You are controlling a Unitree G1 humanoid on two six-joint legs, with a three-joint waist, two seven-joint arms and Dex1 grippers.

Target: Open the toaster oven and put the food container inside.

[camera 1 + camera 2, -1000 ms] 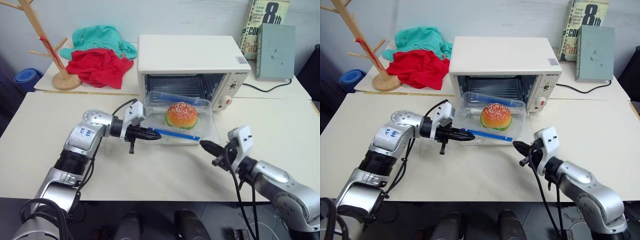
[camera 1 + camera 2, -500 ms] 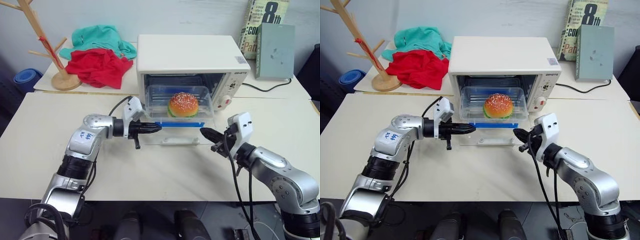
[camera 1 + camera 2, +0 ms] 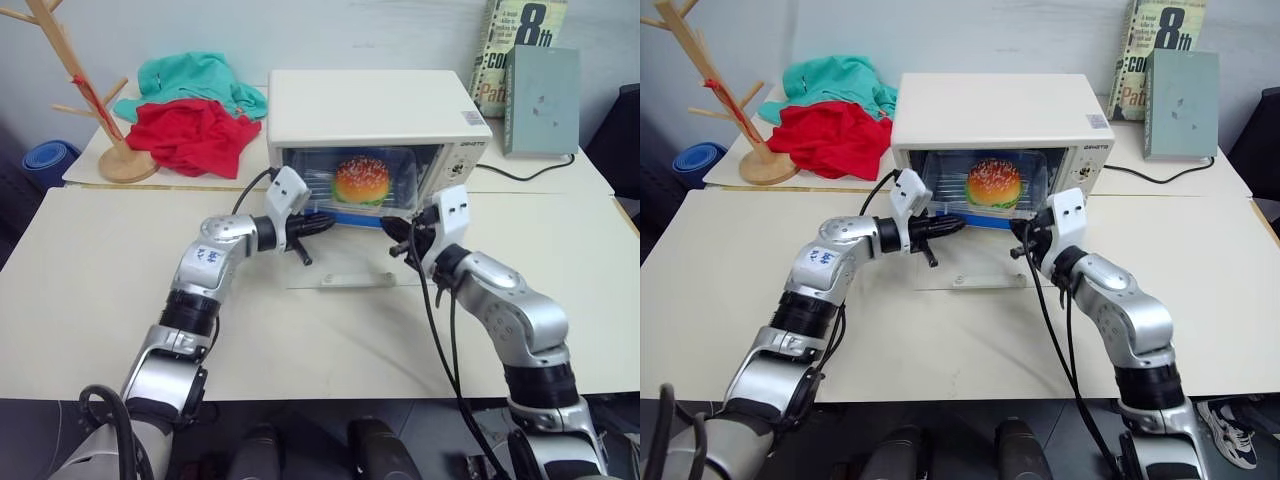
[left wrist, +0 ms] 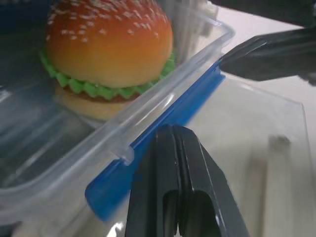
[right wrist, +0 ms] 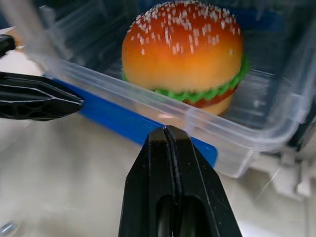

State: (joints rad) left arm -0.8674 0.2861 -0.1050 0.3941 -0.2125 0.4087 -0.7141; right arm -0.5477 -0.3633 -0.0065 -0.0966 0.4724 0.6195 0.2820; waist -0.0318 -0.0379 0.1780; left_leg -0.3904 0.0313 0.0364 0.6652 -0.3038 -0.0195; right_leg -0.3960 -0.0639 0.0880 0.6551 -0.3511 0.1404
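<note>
The toaster oven (image 3: 375, 135) stands near the back edge of the counter (image 3: 90, 280), its glass door (image 3: 345, 262) dropped flat toward the front edge. The food container (image 3: 985, 190), with the toy hamburger (image 3: 993, 183) in it, sits in the oven mouth, most of it on the rack and its front blue clip (image 4: 158, 143) at the opening.

Claw state: the left claw (image 3: 322, 224) has its fingers pressed together and holds nothing; its tip is at the blue clip on the container's front wall. The right claw (image 3: 392, 232) is likewise closed and empty, with its tip at the same clip nearer the knob side. Both act as pushers, not clamps.

Hazards from this position:

1. Skewing. If one claw pushes harder than the other, the container is likely to rotate on the rack and jam a corner against the oven's side wall.
2. Slipping off the clip. The tips bear on a narrow, smooth plastic edge. A tip that rides over the rim could tilt the container or strike the hamburger.
3. Incomplete insertion. If the front wall remains over the hinge line, the door would probably not shut.
4. Door loading. Either wrist pressing down on the open glass could strain the hinges or tip the oven forward.
</note>
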